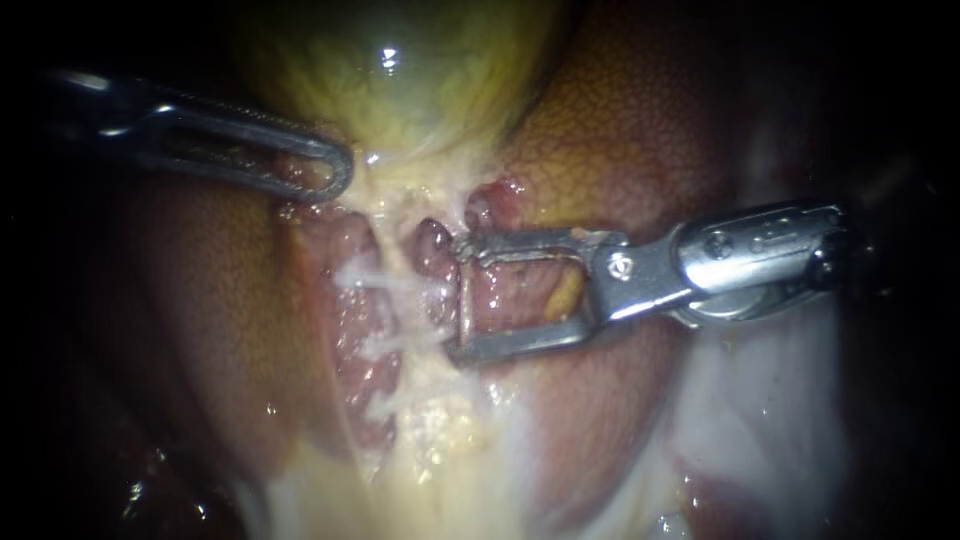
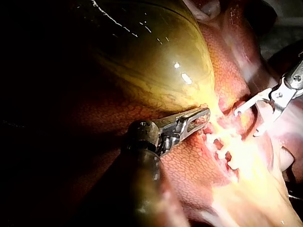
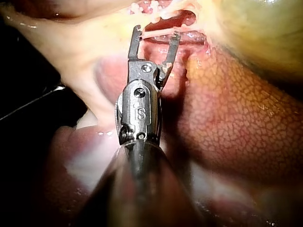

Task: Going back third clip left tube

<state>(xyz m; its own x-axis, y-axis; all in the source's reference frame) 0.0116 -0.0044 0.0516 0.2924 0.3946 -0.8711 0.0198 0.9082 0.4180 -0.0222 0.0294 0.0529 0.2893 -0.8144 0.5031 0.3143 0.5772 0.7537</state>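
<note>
Your left instrument (image 1: 338,170): dark shaft, steel tip with one long slot. Your right instrument (image 1: 462,298): bright steel, rounded wrist block, small round screws, two thin straight jaws, dark shaft.

The liver (image 1: 640,140) is lying spread across the scene, mottled red-brown and glistening, hiding whatever is carrying it in the dark at the edges, and the yellow-green gallbladder (image 1: 400,70) is resting right on it.
</note>
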